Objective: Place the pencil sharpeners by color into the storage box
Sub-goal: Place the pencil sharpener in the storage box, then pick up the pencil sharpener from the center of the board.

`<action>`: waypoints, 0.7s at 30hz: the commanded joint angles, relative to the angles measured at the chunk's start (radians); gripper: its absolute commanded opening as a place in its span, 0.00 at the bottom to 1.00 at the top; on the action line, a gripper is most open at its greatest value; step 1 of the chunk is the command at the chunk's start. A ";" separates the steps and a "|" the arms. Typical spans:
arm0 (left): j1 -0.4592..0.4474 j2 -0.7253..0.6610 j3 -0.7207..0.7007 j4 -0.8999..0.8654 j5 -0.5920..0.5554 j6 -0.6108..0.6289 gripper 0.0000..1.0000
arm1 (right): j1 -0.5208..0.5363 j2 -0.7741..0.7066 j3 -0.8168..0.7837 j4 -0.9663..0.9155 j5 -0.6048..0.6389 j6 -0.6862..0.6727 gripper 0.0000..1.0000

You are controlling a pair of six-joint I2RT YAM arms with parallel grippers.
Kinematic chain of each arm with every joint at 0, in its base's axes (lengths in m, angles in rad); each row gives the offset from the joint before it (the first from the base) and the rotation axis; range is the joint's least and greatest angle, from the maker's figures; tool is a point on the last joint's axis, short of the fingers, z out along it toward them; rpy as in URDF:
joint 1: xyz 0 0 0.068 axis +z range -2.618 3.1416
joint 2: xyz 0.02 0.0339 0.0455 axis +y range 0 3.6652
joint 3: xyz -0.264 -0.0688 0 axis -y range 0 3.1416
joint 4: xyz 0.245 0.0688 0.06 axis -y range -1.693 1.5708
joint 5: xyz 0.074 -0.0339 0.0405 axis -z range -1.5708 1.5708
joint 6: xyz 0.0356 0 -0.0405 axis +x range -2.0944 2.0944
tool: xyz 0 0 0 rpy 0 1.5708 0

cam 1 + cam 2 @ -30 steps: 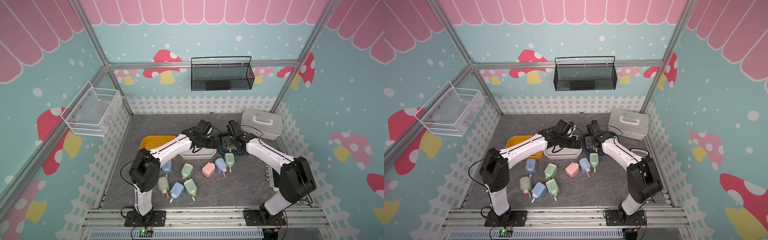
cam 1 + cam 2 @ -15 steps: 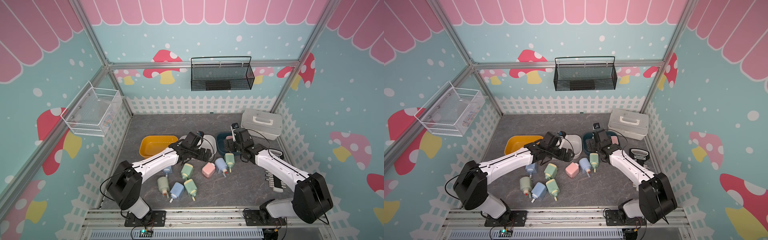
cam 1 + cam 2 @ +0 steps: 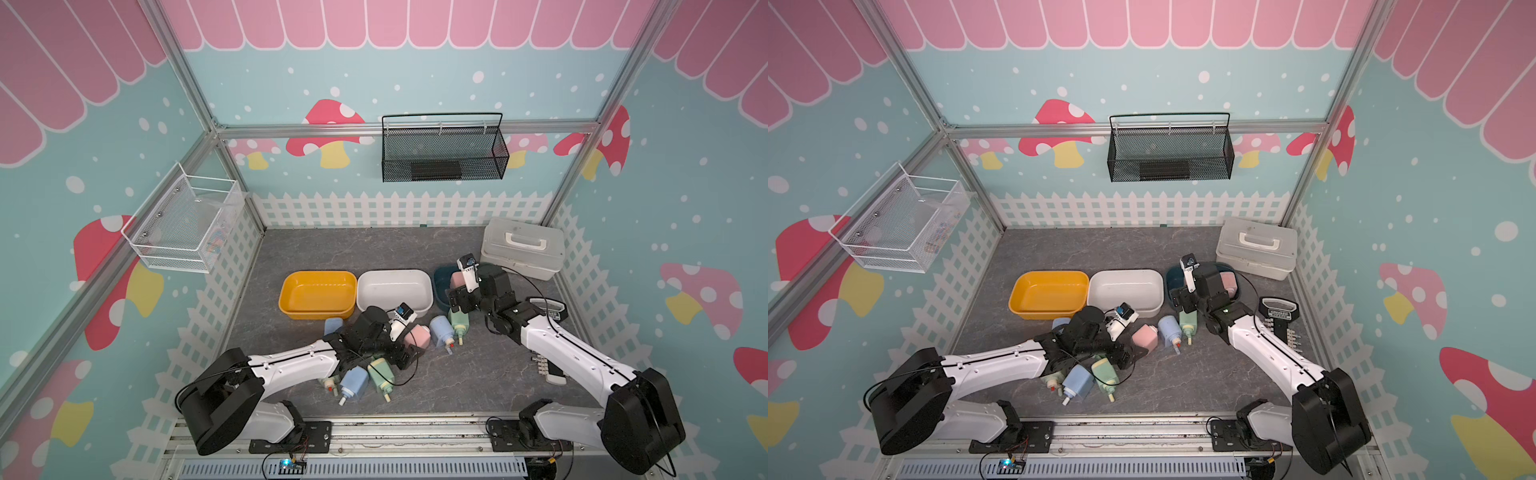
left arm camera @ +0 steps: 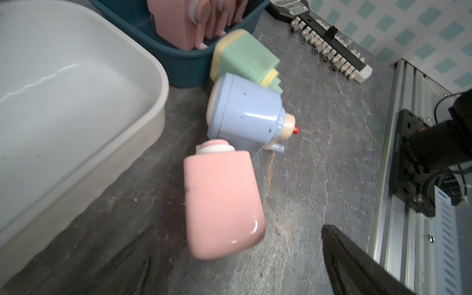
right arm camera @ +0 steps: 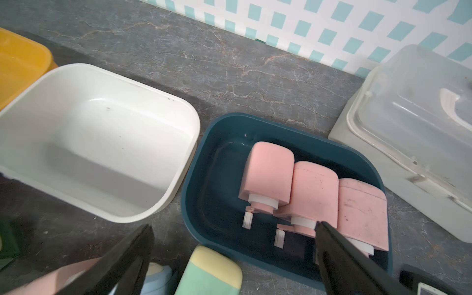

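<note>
Three pink pencil sharpeners (image 5: 314, 189) lie in the dark blue storage box (image 3: 438, 278). The white box (image 3: 395, 273) and the yellow box (image 3: 318, 273) hold nothing. My left gripper (image 3: 405, 347) is open, low over the floor, its fingers (image 4: 344, 255) still above and short of a loose pink sharpener (image 4: 222, 204). A blue one (image 4: 245, 117) and a green one (image 4: 242, 58) lie just beyond it. My right gripper (image 3: 455, 301) is open above that green sharpener (image 5: 212, 273), at the blue box's front rim. Several more blue and green sharpeners (image 3: 354, 384) lie under the left arm.
A closed white lidded case (image 3: 521, 253) stands at the back right. A black socket rail (image 3: 548, 307) lies beside the right arm. A black mesh basket (image 3: 442, 149) hangs on the back wall and a white wire basket (image 3: 183, 224) on the left wall.
The left arm has drawn back from over the boxes toward the front. The left gripper has come down toward the loose pink sharpener. The right has pulled back only a little, to the blue box's front edge. Both stayed open.
</note>
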 commanded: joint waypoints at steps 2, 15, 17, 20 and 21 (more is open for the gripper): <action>-0.020 0.012 0.023 0.081 -0.041 0.093 0.97 | -0.002 -0.040 -0.017 0.007 -0.025 -0.035 0.99; -0.090 0.166 0.065 0.104 -0.154 0.151 0.83 | -0.002 -0.063 -0.023 -0.031 0.002 -0.024 0.99; -0.090 0.180 0.062 0.116 -0.153 0.146 0.81 | -0.002 -0.062 -0.024 -0.033 -0.001 -0.024 0.99; -0.090 0.191 0.063 0.132 -0.157 0.136 0.77 | -0.002 -0.057 -0.021 -0.037 -0.011 -0.026 0.99; -0.090 0.194 0.063 0.135 -0.157 0.134 0.75 | -0.002 -0.055 -0.020 -0.037 -0.013 -0.027 0.99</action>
